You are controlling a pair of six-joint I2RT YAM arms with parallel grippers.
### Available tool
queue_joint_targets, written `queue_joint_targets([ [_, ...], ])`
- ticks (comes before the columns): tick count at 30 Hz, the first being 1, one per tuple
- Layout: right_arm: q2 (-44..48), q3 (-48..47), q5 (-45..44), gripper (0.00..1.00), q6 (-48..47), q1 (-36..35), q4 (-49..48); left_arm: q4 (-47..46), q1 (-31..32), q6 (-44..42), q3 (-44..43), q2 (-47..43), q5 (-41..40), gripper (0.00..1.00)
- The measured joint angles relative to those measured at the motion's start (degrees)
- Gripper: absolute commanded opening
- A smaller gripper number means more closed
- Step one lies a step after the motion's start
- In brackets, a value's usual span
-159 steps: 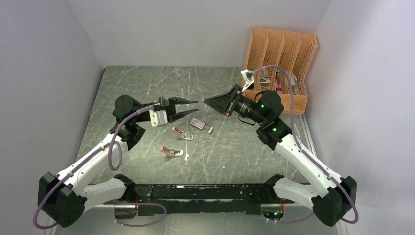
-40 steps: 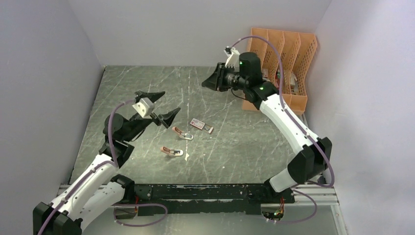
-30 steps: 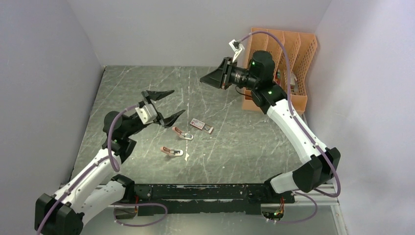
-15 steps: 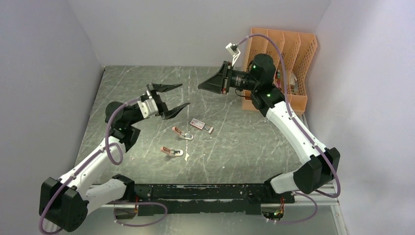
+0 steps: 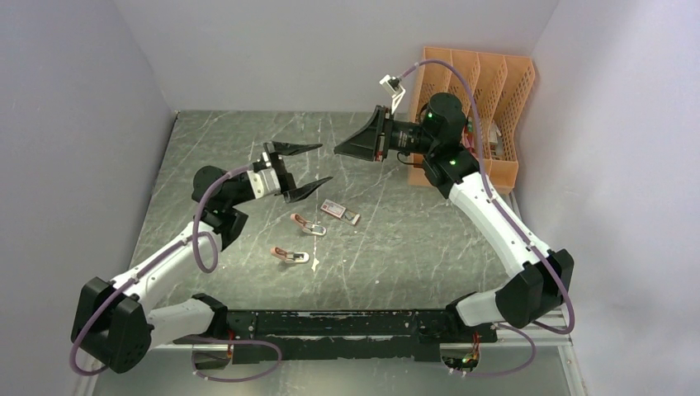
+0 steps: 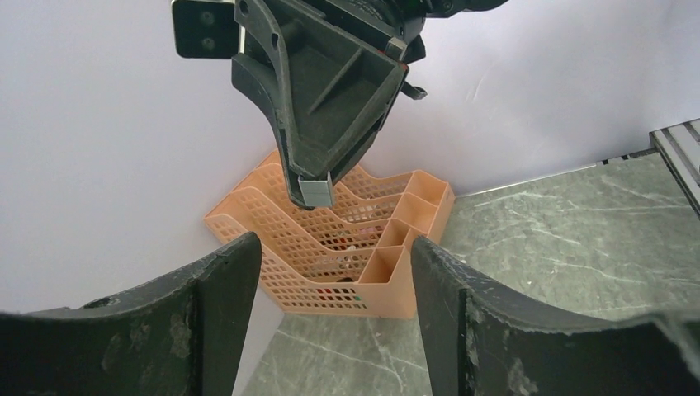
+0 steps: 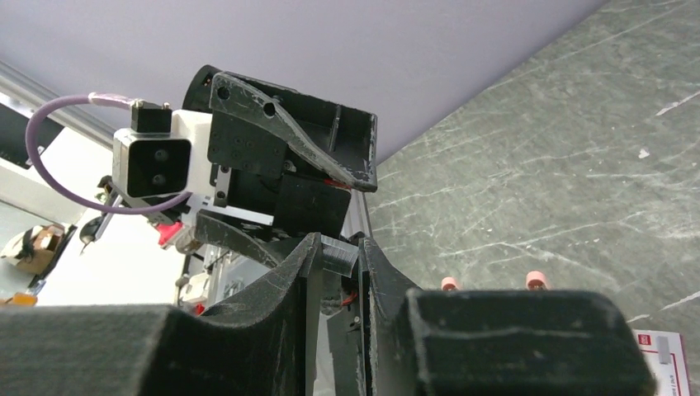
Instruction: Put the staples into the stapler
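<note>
My right gripper [image 5: 339,151] hangs above the table, shut on a short silvery strip of staples [image 7: 338,253]; in the left wrist view the strip [image 6: 314,191] shows as a grey block at its fingertips. Facing it a short way to the left, my left gripper [image 5: 323,163] is open and holds nothing. Two salmon-pink mini staplers [image 5: 308,224] [image 5: 290,255] lie on the table below the grippers. The red-and-white staples box [image 5: 339,211] lies just right of the upper stapler.
An orange mesh desk organizer [image 5: 472,103] with small items in its slots stands at the back right corner, also in the left wrist view [image 6: 347,247]. Grey walls close in the dark marbled table [image 5: 396,247] on three sides.
My left gripper has swung up and right towards the right gripper's tip, and its jaws have opened wider. The right gripper has shifted slightly, still holding the strip.
</note>
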State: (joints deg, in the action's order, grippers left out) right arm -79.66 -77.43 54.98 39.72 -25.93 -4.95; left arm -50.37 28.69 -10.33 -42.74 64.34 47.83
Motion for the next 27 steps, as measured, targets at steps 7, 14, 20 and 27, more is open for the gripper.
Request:
queue_joint_targets([
  [7, 0.42, 0.31, 1.31, 0.23, 0.79, 0.00, -1.29, -2.14, 0.61, 0.61, -3.06, 2.45, 0.46, 0.66],
  [14, 0.44, 0.31, 1.92, 0.23, 1.07, 0.00, -1.40, -4.13, 1.27, 1.55, -4.31, 4.35, 1.57, 0.62],
  [20, 0.44, 0.33, 2.29, 0.23, 1.29, -0.02, -1.66, -4.90, 1.88, 2.01, -4.68, 5.33, 1.70, 0.57],
  [27, 0.46, 0.98, 2.40, 0.23, 1.44, -0.02, -1.99, -5.99, 2.29, 2.67, -5.33, 6.75, 1.86, 0.52],
])
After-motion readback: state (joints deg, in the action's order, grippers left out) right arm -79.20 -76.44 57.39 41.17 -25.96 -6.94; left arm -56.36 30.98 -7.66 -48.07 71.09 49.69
